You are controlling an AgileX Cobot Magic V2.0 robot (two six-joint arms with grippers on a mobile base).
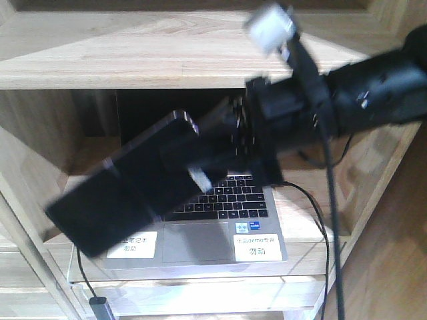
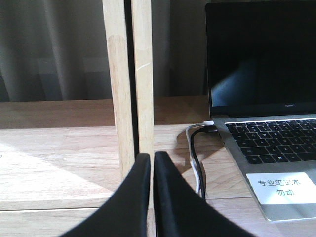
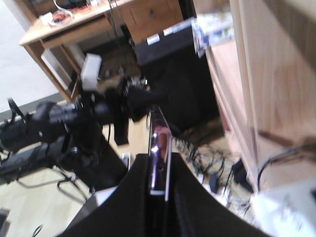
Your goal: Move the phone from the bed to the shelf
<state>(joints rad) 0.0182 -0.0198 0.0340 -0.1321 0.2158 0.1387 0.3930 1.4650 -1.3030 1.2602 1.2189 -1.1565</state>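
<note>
Phone (image 1: 123,193) tilts in mid-air before the pale wooden shelf (image 1: 133,50), clamped edge-on in the right gripper (image 3: 159,190) just above an open grey laptop (image 1: 220,227). The left gripper (image 2: 152,170) hangs empty, fingers pressed together, near a shelf upright (image 2: 126,89).

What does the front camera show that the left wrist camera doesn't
Only the front view shows the phone held tilted in the right hand in front of the shelf. Only the left wrist view shows the left hand, shut and empty, beside an upright divider. Both show the open laptop with its white label and cable.
</note>
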